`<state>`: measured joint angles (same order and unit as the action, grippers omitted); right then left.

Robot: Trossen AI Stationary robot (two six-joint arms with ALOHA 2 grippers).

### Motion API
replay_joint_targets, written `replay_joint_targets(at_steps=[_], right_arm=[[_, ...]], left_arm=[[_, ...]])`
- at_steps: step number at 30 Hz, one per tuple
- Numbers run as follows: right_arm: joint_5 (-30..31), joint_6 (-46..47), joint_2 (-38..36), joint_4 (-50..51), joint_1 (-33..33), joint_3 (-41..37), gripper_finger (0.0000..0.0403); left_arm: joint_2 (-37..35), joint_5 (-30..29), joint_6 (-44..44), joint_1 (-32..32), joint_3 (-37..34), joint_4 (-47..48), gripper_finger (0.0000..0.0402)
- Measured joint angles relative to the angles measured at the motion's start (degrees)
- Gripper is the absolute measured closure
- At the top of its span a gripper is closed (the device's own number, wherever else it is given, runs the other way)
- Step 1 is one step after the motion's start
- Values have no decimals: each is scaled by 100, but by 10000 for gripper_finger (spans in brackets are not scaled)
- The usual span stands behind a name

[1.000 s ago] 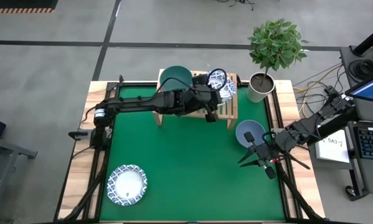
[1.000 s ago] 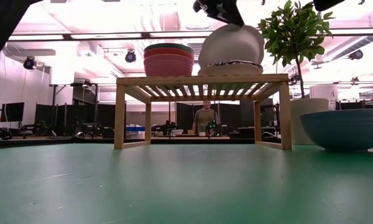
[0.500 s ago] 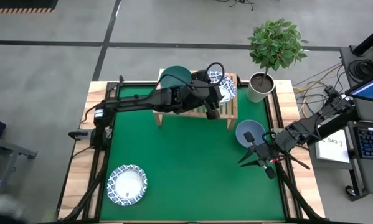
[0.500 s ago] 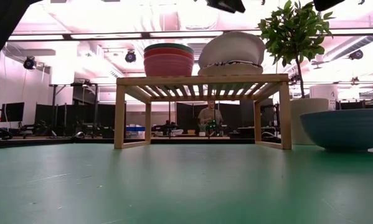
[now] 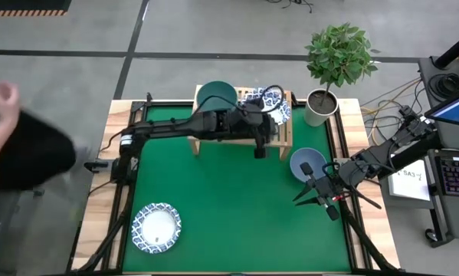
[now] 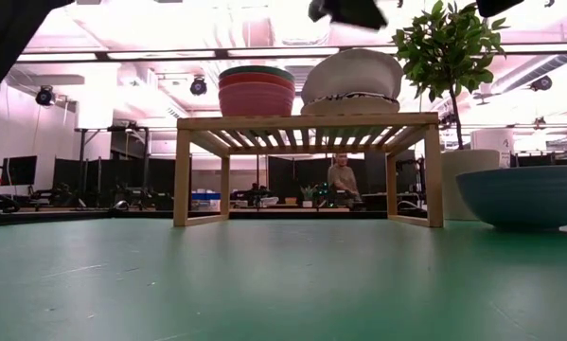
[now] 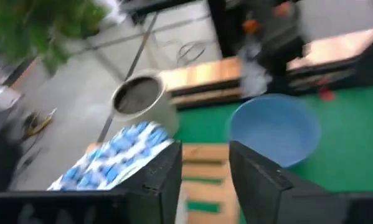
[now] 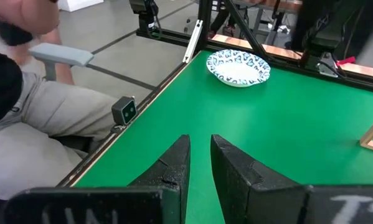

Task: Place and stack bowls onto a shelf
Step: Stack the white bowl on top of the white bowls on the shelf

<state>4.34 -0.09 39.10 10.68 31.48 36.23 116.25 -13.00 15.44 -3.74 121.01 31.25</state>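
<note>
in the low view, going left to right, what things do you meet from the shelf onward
shelf left leg → stack of deep bowls on the shelf top → tilted white bowls on the shelf top → potted plant → blue bowl on the table at the right edge.

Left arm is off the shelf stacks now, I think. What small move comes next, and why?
Probably close the left gripper's fingers and stay by the shelf, to nudge the tilted patterned bowl straight. Its fingers are apart and hold nothing, and it sits just in front of the shelf, where the patterned bowls and the teal-topped stack already rest. The blue bowl is the nearest one still off the shelf; the right gripper waits beside it.
</note>
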Motion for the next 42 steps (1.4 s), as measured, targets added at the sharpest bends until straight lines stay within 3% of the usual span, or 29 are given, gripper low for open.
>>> replay_joint_targets(at_steps=[9,21,34,42], right_arm=[[9,-9,2,0,0,0,349],[15,-16,2,-1,0,0,349],[15,3,8,21,0,-2,349],[16,3,13,83,0,-2,349]], left_arm=[[169,-301,-290,-165,-9,214,333],[111,-297,-224,86,7,182,335],[457,-309,-312,-59,-7,461,336],[413,-9,-27,114,378,468,336]])
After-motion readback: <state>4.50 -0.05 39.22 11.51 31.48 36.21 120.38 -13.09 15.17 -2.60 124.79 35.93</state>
